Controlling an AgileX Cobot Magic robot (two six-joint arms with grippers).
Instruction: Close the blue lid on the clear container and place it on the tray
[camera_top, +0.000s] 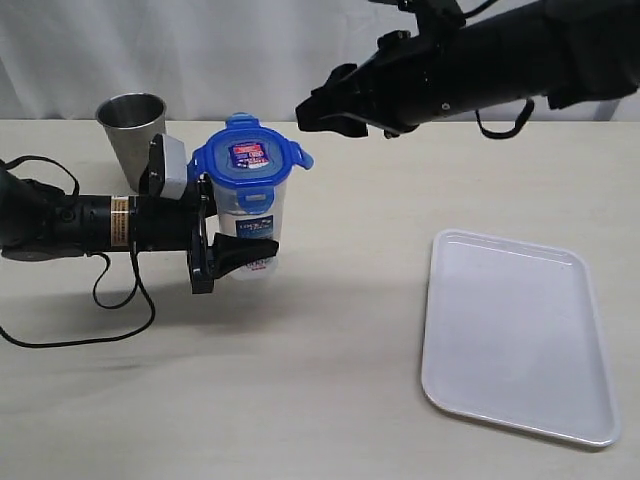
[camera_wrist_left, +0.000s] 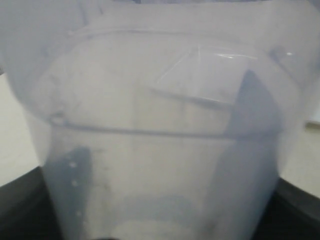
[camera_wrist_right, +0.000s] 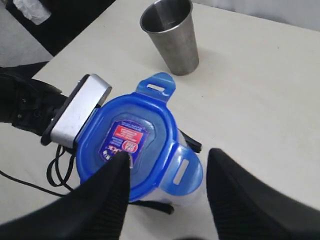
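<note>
Nearest us, the tray (camera_top: 515, 335) lies flat on the tabletop (camera_top: 330, 330), at the right. Well apart from it, at the left, we note the clear container (camera_top: 255, 210) (camera_wrist_left: 160, 150) upright, with the blue lid (camera_top: 250, 155) (camera_wrist_right: 132, 137) seated on its mouth, sticker face up. Two lid flaps that we can see stick outward, not folded down.

Left jaws: clamped on the container's lower body from the side, one on each side of it.

Right jaws: released, about half open, hanging above the lid and a little to its right in the exterior view, clear of it.

Steel cup (camera_top: 132, 125) (camera_wrist_right: 172, 35) stands upright behind the container, near it, not touching.

We cannot tell whether the container's base rests on the tabletop.
</note>
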